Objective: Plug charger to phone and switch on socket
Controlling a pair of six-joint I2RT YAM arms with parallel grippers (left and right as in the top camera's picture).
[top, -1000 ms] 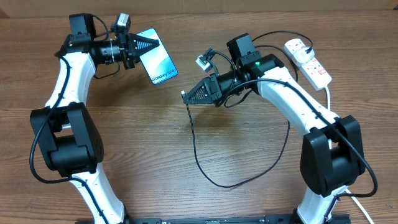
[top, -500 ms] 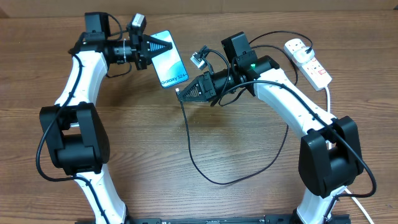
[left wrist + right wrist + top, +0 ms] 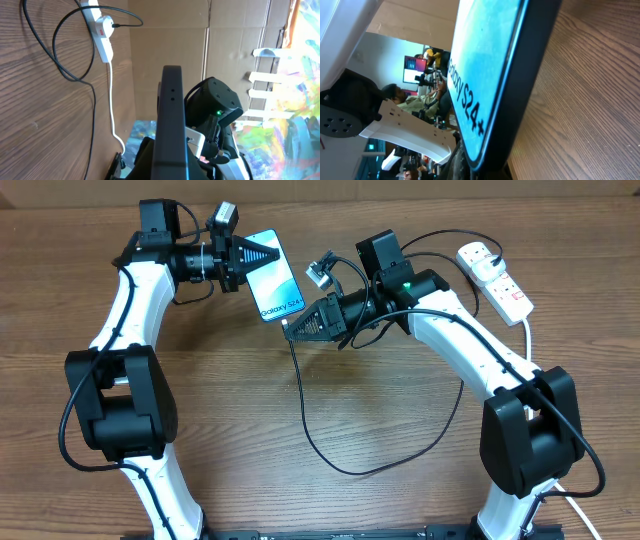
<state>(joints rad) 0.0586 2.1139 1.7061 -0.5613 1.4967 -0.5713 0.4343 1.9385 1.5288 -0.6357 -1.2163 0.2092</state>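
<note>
Pinching phone (image 3: 280,282) in left fingers (image 3: 256,253) and charger (image 3: 302,395) in right fingers (image 3: 312,324), tip just beside phone; mating and switching socket (image 3: 497,277) at 2 o'clock pending.

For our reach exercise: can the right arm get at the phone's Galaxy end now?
Probably yes: the left gripper holds the phone, its Galaxy end beside the right gripper, which grips the charger; nothing between.

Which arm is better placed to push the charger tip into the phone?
Right: the right hand holds the charger tip beside the phone's end; the left hand is busy holding the phone.
</note>
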